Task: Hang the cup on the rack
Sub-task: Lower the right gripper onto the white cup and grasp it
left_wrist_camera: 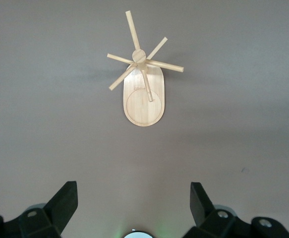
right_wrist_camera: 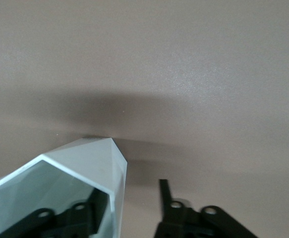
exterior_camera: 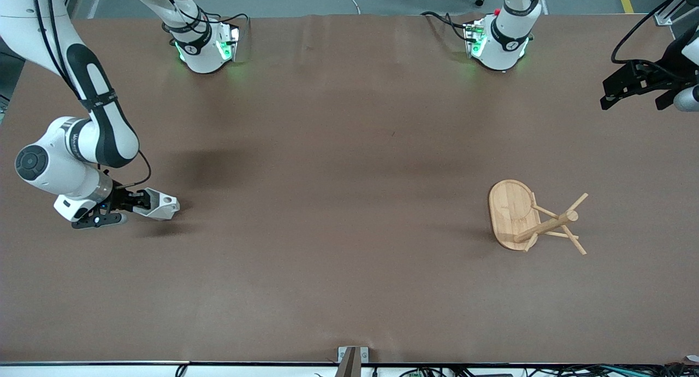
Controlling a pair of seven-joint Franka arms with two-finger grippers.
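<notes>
now the rack (exterior_camera: 524, 216) is the thing nearest the front camera, standing on the brown table (exterior_camera: 338, 278) toward the left arm's end. its oval bamboo base lies flat, the central post rises from it, and thin pegs stick outward on several sides with nothing hanging on any of them.

slightly farther from the camera, at the right arm's end of the table and well apart from the rack, is the cup (exterior_camera: 159, 204). it stands upright on the table, mouth up. the right gripper (exterior_camera: 143, 201) is at its rim: in the right wrist view one finger sits inside the faceted white wall and the other outside it, so the jaws straddle the wall, and they are closing on it, though they do not grip it yet.

farthest off, the left gripper (exterior_camera: 636, 87) hangs above the table edge at its own end, jaws spread wide and holding nothing; that arm waits, its wrist camera looking down on the rack.

the step in hand is the pickup, so the task looks to be at an early stage. next, i judge, the grip must be firm before the lift, then the cup has to be carried across the table and turned so the hole in its handle meets a free peg.
</notes>
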